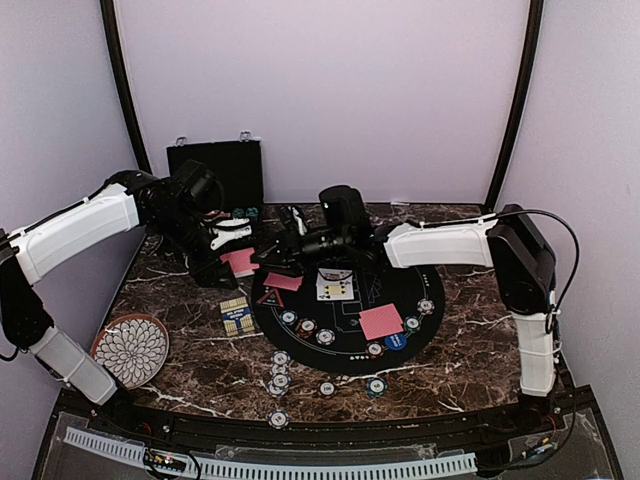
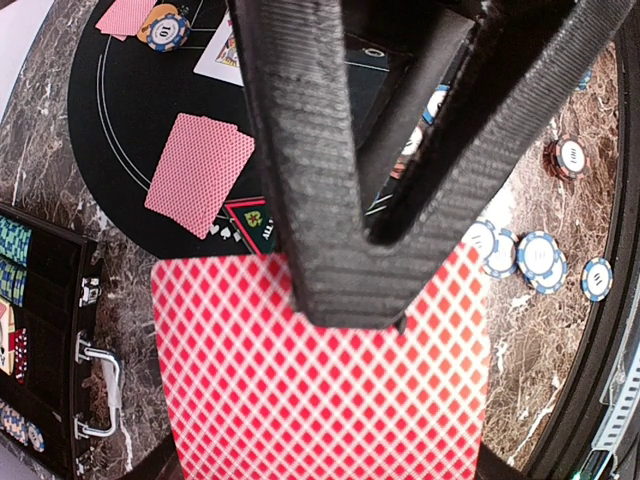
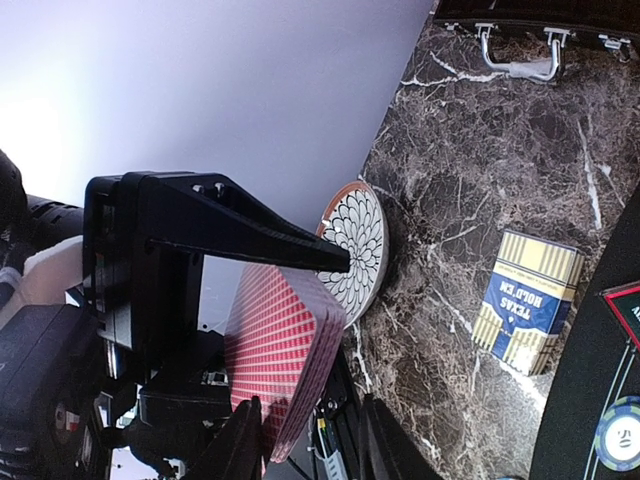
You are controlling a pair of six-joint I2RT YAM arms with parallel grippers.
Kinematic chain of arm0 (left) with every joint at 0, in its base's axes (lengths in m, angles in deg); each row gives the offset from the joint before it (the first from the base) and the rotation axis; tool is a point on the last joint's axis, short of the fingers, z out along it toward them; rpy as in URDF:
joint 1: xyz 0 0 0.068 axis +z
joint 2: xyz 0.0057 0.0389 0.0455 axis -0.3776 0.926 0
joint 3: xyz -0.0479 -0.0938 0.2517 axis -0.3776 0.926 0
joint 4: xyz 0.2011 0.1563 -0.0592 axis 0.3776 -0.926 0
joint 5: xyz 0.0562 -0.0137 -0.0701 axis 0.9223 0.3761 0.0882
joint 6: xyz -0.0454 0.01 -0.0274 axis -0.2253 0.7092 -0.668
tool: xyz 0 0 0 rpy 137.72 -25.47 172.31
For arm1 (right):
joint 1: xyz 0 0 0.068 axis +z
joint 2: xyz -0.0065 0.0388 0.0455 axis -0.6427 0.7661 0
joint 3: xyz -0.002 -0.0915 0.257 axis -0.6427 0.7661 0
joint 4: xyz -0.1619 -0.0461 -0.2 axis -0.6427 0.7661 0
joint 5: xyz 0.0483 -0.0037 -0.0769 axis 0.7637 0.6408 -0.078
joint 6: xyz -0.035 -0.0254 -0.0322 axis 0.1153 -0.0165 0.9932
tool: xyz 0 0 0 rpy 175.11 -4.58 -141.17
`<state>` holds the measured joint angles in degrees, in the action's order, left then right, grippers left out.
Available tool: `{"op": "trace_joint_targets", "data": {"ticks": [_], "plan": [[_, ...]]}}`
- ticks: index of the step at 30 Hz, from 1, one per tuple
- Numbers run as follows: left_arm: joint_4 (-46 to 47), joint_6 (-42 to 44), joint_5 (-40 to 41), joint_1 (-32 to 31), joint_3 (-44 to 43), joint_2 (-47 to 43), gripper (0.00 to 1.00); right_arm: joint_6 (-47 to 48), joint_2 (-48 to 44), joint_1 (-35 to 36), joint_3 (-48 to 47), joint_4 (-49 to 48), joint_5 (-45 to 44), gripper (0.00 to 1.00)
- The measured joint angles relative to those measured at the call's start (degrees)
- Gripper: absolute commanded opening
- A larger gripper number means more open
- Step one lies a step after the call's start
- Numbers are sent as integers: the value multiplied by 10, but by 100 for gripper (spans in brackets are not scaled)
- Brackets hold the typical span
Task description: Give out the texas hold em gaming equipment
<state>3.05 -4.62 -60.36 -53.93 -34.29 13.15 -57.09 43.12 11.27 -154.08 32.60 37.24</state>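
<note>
Nearest, loose poker chips (image 1: 279, 372) lie on the marble tabletop (image 1: 470, 340) by the near rim of the round black mat (image 1: 350, 345). More chips ring the mat's near edge, and dealt pairs of red-backed cards (image 1: 380, 321) lie face down on it, apparently one share per seat.

Farther back and to the left, the left tool (image 1: 237, 258) is clamped on the deck (image 2: 320, 380), probably as the dealing stock. The deck is held roughly flat above the tabletop, red back up, its long axis running top to bottom across the left wrist view.

The right tool (image 3: 305, 425) reaches left across the mat with its jaws partly open around the deck's edge, likely to pinch off a card. Whether it grips one yet I cannot tell.

Farthest, the black case (image 1: 215, 165) stands open against the wall.
</note>
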Motion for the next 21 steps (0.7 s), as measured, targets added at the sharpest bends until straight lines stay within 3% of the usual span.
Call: {"op": "trace_joint_targets", "data": {"ticks": [14,21], "plan": [[7,0,14,0,12,-1,0,-10,-3,1,1,-10,5,1],[9,0,19,0,16,-1,0,-25,-6,1,15,-27,9,0]]}}
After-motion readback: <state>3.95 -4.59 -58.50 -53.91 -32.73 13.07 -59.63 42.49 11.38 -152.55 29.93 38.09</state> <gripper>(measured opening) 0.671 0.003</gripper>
